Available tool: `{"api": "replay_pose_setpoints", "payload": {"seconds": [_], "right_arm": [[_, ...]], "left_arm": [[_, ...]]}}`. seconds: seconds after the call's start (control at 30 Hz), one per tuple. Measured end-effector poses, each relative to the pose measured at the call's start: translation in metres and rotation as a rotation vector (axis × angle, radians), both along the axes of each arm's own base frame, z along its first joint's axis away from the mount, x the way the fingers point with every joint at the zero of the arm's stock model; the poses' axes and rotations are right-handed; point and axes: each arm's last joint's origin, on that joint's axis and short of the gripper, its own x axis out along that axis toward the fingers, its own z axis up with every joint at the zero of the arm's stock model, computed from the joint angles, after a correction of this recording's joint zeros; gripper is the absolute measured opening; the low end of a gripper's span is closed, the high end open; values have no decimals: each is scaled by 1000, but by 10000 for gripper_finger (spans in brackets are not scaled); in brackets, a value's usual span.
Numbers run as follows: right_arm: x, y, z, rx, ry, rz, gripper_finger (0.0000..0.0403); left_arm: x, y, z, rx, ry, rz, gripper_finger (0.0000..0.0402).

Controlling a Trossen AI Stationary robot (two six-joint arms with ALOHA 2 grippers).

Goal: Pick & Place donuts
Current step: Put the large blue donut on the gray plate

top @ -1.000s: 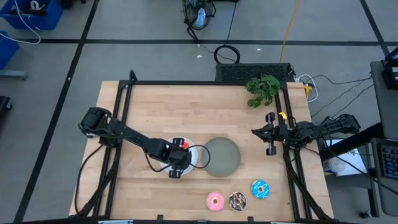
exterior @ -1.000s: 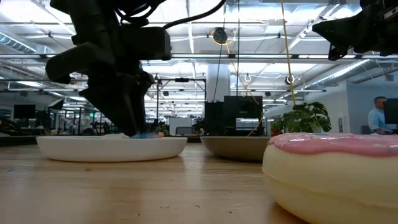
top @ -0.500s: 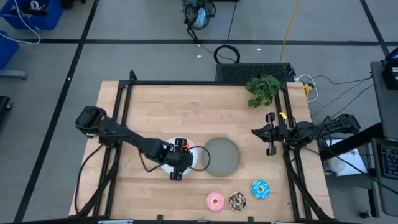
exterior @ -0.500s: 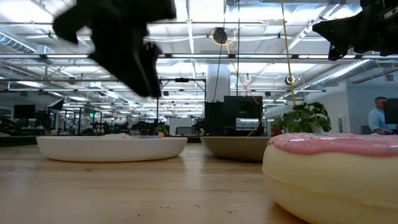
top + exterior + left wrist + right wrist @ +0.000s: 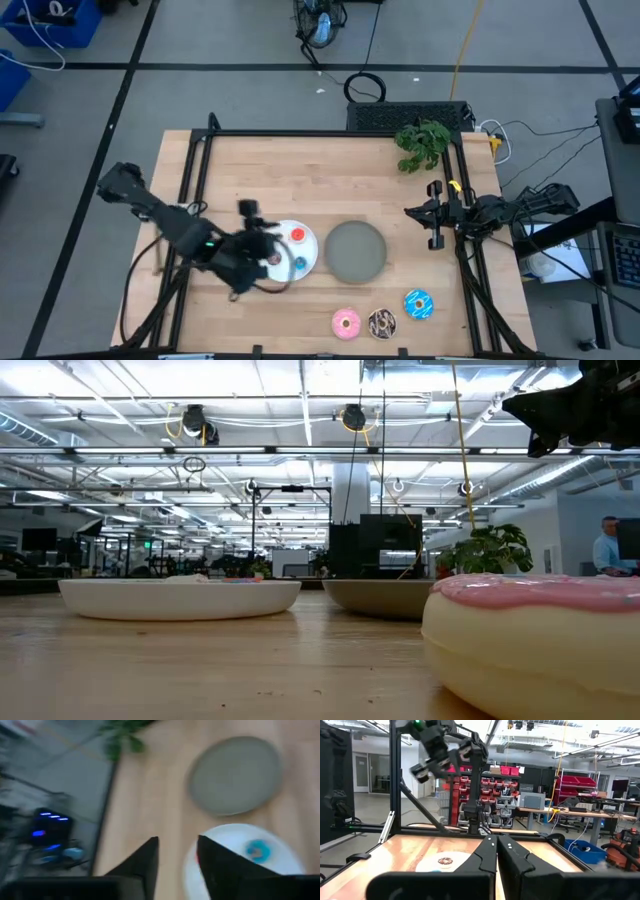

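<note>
A tiny red donut [image 5: 297, 236] and blue donut [image 5: 300, 264] lie on the white plate [image 5: 310, 249]; pink [image 5: 346, 322], chocolate [image 5: 381, 322] and blue sprinkled [image 5: 418, 304] donuts lie on the worktop's near edge.

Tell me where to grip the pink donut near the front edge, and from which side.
Come straight down on the pink donut. It lies flat, ring up, so pinch across the ring's outer edges, or one finger in the hole. Close front to back: the chocolate sprinkled donut sits close on its right. The left end effector is nearer.
</note>
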Motion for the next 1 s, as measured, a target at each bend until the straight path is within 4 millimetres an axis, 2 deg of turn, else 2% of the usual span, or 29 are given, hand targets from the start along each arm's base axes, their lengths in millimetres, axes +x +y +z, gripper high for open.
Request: {"api": "replay_pose_setpoints", "payload": {"seconds": [0.13,0.23,0.3,0.4,0.57,0.7,0.83,1.0], "right_arm": [[0,0,0,0,0,0,4],[0,0,0,0,0,0,4],[0,0,0,0,-1,0,4],[0,0,0,-1,0,-1,4],[0,0,0,-3,0,-3,4],[0,0,0,-4,0,-4,4],[0,0,0,-26,1,-9,4],[0,0,0,-18,1,-9,4]], "left_arm": [[-34,24,9,31,-113,103,52],[-53,49,-2,-50,-168,172,9],[-61,61,-16,-155,-219,151,8],[-65,70,-33,-290,-353,-20,4],[-78,83,-57,-221,-586,-176,3],[-99,93,-79,-166,-661,-172,3],[-119,102,-103,-216,-712,-155,3],[-129,106,-138,-273,-791,-141,2]]}}
